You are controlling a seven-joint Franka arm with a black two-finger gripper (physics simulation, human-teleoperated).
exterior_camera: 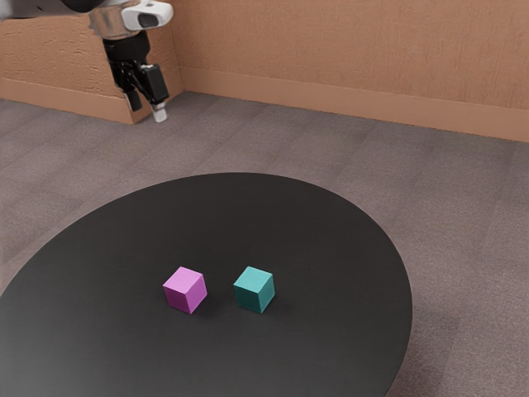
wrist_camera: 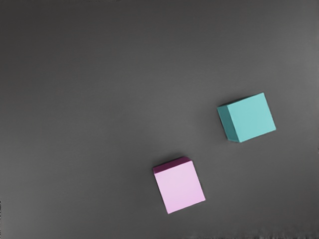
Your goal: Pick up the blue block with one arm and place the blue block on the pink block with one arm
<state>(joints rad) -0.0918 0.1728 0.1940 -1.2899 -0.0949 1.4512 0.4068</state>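
the jaws hang spread with nothing between them, high at the exterior view's upper left, well apart from both blocks. the blue block [exterior_camera: 254, 289] [wrist_camera: 247, 117] sits flat on the dark round counter [exterior_camera: 99, 273], near the pink block [exterior_camera: 184, 289] [wrist_camera: 179, 185] and to its exterior view's right, the two not touching. behind the counter lie a grey floor [exterior_camera: 430, 174] and a tan wall [exterior_camera: 347, 41].

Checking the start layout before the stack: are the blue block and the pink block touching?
Apart. The wrist view shows bare dark table between the blue block and the pink block; the exterior view shows the same gap.
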